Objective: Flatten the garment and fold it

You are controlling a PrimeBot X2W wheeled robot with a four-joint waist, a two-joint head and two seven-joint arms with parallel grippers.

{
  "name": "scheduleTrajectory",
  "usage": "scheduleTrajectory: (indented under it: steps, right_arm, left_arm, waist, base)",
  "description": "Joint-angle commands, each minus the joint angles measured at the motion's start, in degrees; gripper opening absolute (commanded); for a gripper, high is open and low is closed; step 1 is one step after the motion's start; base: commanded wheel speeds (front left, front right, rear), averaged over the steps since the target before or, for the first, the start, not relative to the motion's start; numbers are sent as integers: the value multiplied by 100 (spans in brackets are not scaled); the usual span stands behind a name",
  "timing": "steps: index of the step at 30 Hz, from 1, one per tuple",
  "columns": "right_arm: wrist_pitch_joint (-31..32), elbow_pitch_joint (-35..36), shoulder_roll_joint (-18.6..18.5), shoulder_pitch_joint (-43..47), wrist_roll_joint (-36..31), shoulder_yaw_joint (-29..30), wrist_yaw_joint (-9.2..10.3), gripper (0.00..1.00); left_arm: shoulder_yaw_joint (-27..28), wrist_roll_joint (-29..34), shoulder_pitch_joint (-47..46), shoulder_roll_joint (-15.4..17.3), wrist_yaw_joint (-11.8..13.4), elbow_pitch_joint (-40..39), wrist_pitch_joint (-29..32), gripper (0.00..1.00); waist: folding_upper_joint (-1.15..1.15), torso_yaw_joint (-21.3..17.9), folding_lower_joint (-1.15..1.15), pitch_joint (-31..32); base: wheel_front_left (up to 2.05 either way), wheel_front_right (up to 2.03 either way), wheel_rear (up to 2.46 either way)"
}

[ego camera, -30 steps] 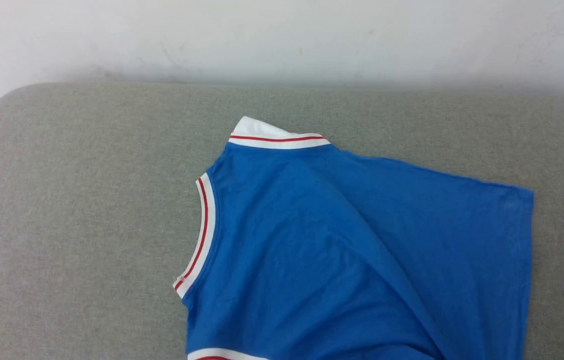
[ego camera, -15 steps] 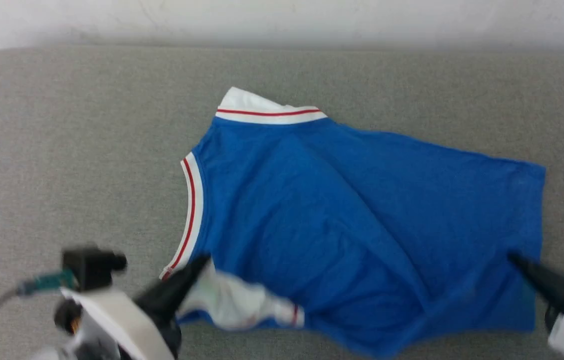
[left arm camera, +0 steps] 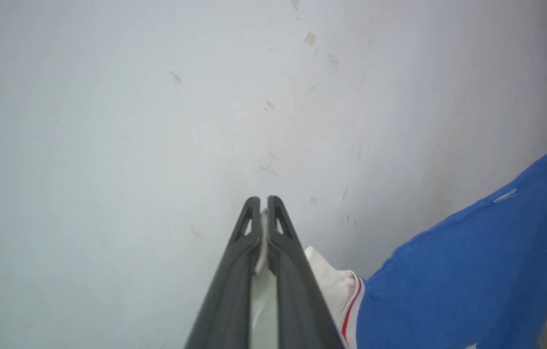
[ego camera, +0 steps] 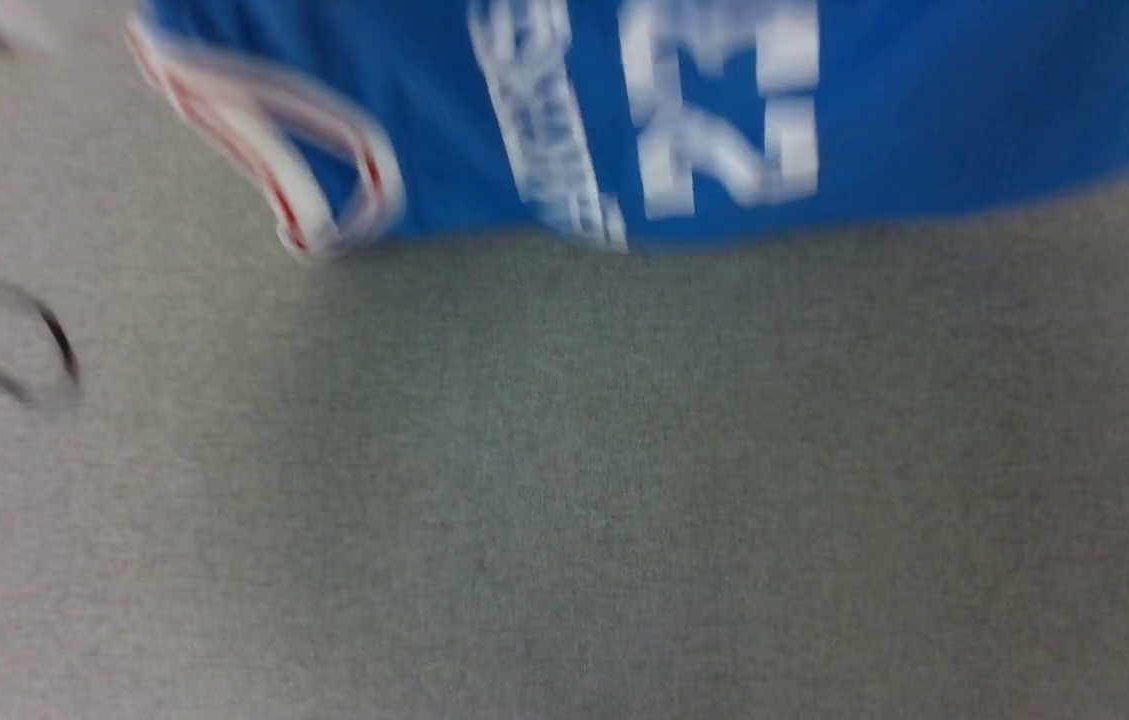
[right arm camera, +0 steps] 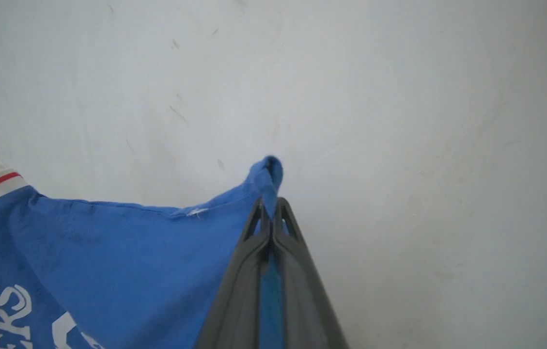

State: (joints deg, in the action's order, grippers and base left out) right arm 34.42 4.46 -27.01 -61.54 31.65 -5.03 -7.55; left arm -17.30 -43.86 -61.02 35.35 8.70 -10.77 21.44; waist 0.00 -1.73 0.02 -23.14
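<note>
**The garment (ego camera: pixel 924 120) hangs stretched between both grippers**

The garment, a royal-blue shirt, runs across the top of the head view, above a broad grey fabric surface (ego camera: pixel 564 480). That view is blurred, so I cannot tell whether the shirt's lower edge touches the surface or hangs clear of it. Both wrist views show a pale, scuffed wall (left arm camera: pixel 108 121) behind the cloth.

Both arms aim their fingers at that wall, with the shirt spread sideways between them. The left gripper (left arm camera: pixel 264 206) has its two dark fingers pressed together on a thin strip of white fabric. The white fabric (left arm camera: pixel 331 281) bunches just beside those fingers, and the blue body runs off towards the right edge of the left wrist view. The right gripper (right arm camera: pixel 272 206) is likewise clamped tight, on a blue corner of the garment that pokes up past its fingertips. From there the cloth slopes away to the left of the right wrist view.

White lettering (ego camera: pixel 714 110) crosses the blue front. Red-and-white striped trim (ego camera: pixel 314 215) edges a drooping opening at the shirt's left end. A thin dark loop (ego camera: pixel 54 340) at the left of the head view is too blurred to identify.
</note>
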Motion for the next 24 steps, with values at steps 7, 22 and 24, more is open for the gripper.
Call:
scheduleTrajectory:
  steps: [7, 22, 24]
  right_arm:
    - [-1122, -1868, 447, -2365, -894, -141, 6, 0]
    - [-2748, -4181, 546, -3410, -1188, -595, 6, 0]
    - [-2857, -4219, 439, -3435, -1073, -690, 6, 0]
  left_arm:
    - [-134, 1035, -2690, -176, -122, 1375, -345, 0]
    - [-311, 1345, -4453, -687, -638, 2926, -1435, 0]
    - [-291, 1280, -4374, -681, -732, 2934, -1577, 0]
  waist:
    - [0, -298, -2, -989]
    - [0, -541, -2, -1588]
    - [0, -498, -2, -1779]
  base:
    - [0, 0, 0]
    - [0, 0, 0]
    - [0, 0, 0]
